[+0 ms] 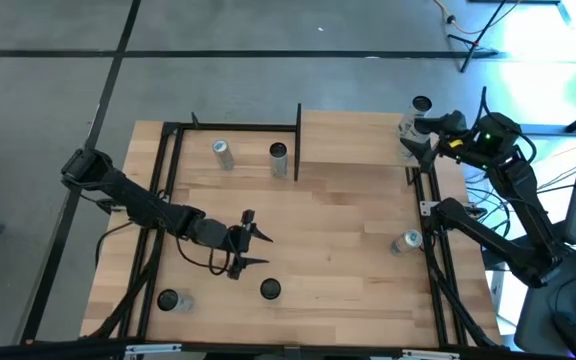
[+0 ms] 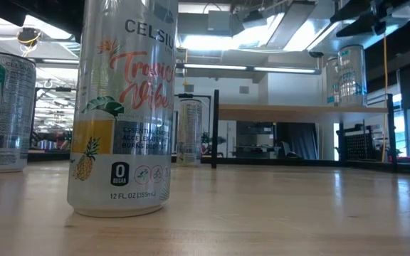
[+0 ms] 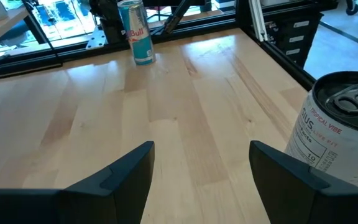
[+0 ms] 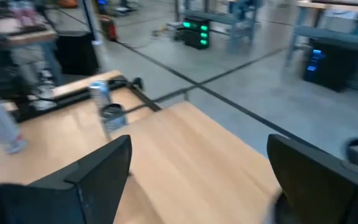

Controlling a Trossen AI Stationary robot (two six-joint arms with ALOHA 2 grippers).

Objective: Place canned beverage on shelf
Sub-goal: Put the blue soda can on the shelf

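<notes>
Two arms out, two cans already standing on the shelf.

Right gripper (image 1: pixel 415 140) is hovering at the shelf's (image 1: pixel 353 140) far right corner, jaws spread wide and empty in its wrist view; a silver can (image 1: pixel 421 104) is standing upright just beyond them at the corner edge, apart from the fingers as far as I can tell. Left gripper (image 1: pixel 252 239) is waiting low over the bench (image 1: pixel 348 240) mid-left, jaws part open, gripping nothing, with a Celsius can (image 3: pixel 347 134) just beside one finger. Other cans are standing at the shelf's left foot, at the bench's near edge, and a Red Bull can (image 3: pixel 137 32) near the right rail. Risks, by my judgement: the placed can is sitting close to the shelf edge, so a finger brushing it on withdrawal could tip it off; a careless left-arm sweep could topple the Celsius can.
</notes>
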